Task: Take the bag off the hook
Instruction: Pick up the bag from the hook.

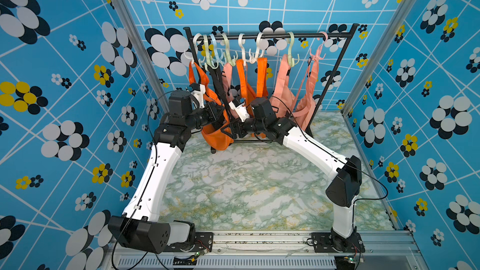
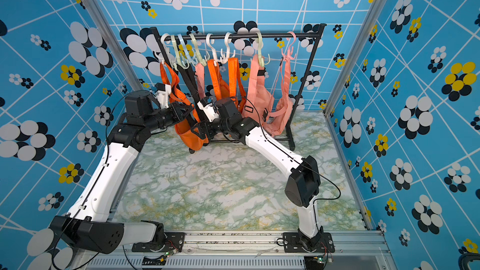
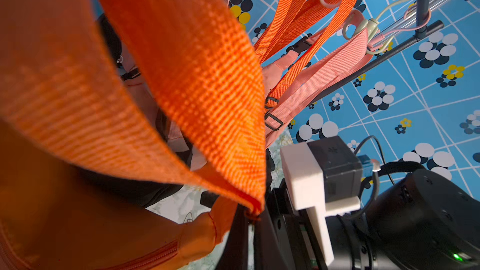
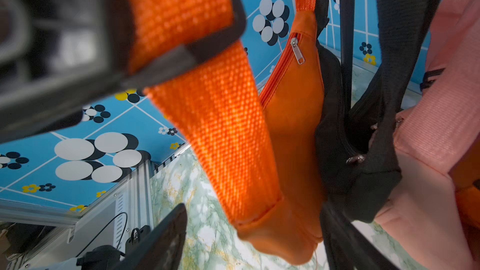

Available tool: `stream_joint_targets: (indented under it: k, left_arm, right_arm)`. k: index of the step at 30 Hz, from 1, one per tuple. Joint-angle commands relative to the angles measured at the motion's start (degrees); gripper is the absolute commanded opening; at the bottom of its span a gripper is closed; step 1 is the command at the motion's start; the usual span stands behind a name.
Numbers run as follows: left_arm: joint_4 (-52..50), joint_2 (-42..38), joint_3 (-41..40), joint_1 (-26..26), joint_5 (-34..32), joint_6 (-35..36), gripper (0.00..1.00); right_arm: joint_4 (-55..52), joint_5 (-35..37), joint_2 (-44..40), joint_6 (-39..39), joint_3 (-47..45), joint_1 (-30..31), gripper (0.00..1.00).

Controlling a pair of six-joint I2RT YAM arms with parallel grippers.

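An orange bag (image 1: 217, 136) (image 2: 189, 134) hangs by its woven strap (image 1: 201, 74) from the white hook (image 1: 191, 57) (image 2: 161, 57) at the rack's left end. My left gripper (image 1: 219, 114) (image 2: 185, 110) (image 3: 253, 219) is shut on that orange strap (image 3: 194, 87) just above the bag body (image 3: 78, 229). My right gripper (image 1: 233, 131) (image 2: 201, 129) (image 4: 249, 229) stands open beside it. The bag's lower end (image 4: 283, 229) sits between the right gripper's spread fingers (image 4: 161, 237), apart from the one that shows most clearly.
Along the black rail (image 1: 270, 36) hang several hooks with a black bag (image 1: 215, 79), another orange bag (image 1: 246, 87) and pink bags (image 1: 283, 92), packed close together. The rack's base bar (image 1: 249, 141) lies on the marble tabletop (image 1: 246, 190). Patterned walls close in three sides.
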Motion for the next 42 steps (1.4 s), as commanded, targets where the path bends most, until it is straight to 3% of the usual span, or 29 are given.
stream_joint_targets:
  k: [1, 3, 5, 8, 9, 10, 12, 15, 21, 25, 31, 38, 40, 42]
  left_arm:
    - [1.99, -0.82, 0.50, -0.51, 3.25, -1.89, 0.05]
    - [2.42, -0.81, 0.52, -0.65, 4.16, -2.49, 0.05]
    - [3.03, -0.98, 0.36, -0.60, 4.88, -2.81, 0.05]
    - [3.29, -1.25, 0.46, -0.09, 5.37, -1.91, 0.12]
    - [2.94, -1.49, 0.69, 0.59, 5.05, -0.77, 0.25]
    - [2.60, -1.80, 0.78, 1.59, 4.35, 0.27, 0.43]
    - [2.16, -2.72, 0.61, 4.91, 1.75, 0.78, 0.74]
    - [1.99, -4.16, 0.24, 10.27, -3.15, 0.59, 0.99]
    - [-1.66, -3.73, 2.00, 12.70, -19.77, 6.97, 0.99]
    - [-5.06, 0.54, 5.13, 12.73, -25.10, 10.88, 0.99]
    - [-9.13, 9.92, 12.51, 12.75, -26.02, 13.08, 0.99]
    - [-15.71, 23.65, 30.66, 12.38, -23.57, 14.04, 1.00]
    - [-16.96, 27.08, 35.50, 12.32, -21.63, 14.48, 0.78]
    - [-18.38, 29.60, 39.80, 12.00, -21.46, 14.57, 0.46]
  right_arm:
    - [3.50, 3.38, 1.76, -0.61, 2.65, 0.31, 0.73]
    - [2.69, 3.60, 2.65, -0.34, 3.93, 0.34, 0.56]
    - [2.10, 2.66, 3.11, 1.03, 4.69, 0.35, 0.31]
    - [2.02, 0.86, 2.64, 2.64, 4.08, 0.31, 0.12]
    - [1.82, 0.49, 2.08, 2.85, 3.69, 0.33, 0.05]
    - [1.72, 0.36, 1.45, 3.09, 3.17, 0.35, 0.00]
    - [1.62, 0.03, -0.26, 3.25, 1.94, 0.26, 0.00]
    - [0.90, -0.75, -3.14, 3.15, 0.43, 0.18, 0.00]
    - [1.60, -3.60, -8.87, 4.76, -3.51, -1.08, 0.00]
    - [4.47, -6.99, -11.43, 8.88, -6.12, -3.07, 0.00]
    - [7.09, -10.03, -14.34, 13.40, -8.92, -6.68, 0.00]
    - [6.42, -9.53, -15.83, 13.30, -10.65, -8.03, 0.00]
    - [6.04, -9.42, -16.11, 13.26, -10.76, -8.41, 0.00]
    - [5.72, -9.25, -16.28, 13.10, -10.88, -8.52, 0.00]
